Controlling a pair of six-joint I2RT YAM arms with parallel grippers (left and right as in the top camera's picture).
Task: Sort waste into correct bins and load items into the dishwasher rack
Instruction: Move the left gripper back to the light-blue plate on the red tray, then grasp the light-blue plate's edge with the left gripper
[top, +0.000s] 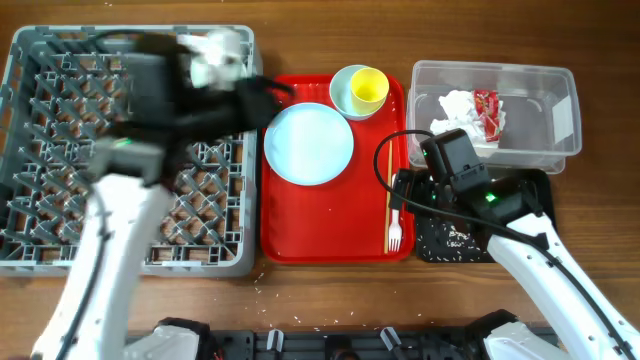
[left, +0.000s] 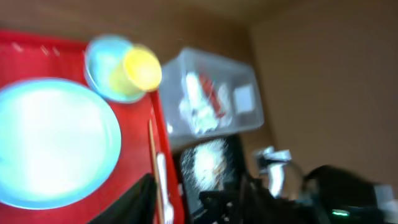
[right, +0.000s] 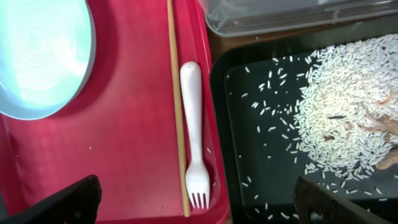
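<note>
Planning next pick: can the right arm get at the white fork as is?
Probably yes: the fork lies flat on the red tray beside a chopstick, nothing over it, right end effector open above it.

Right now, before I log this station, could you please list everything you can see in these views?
dishwasher rack: one, grey, left of table.
red tray: one, red, centre.
plate: one, pale blue, on the red tray.
bowl: one, pale blue, tray's far corner.
cup: one, yellow, inside the bowl.
fork: one, white, tray's right edge.
chopsticks: one wooden stick distinguishable, beside the fork.
clear tub: one, clear, far right.
tissue: crumpled, white, in the tub.
wrapper: one, red, in the tub.
black tray: one, black, right of the red tray.
rice: pile, white, in the black tray.
left gripper: blurred, between rack and red tray.
right gripper: open, above the fork.
</note>
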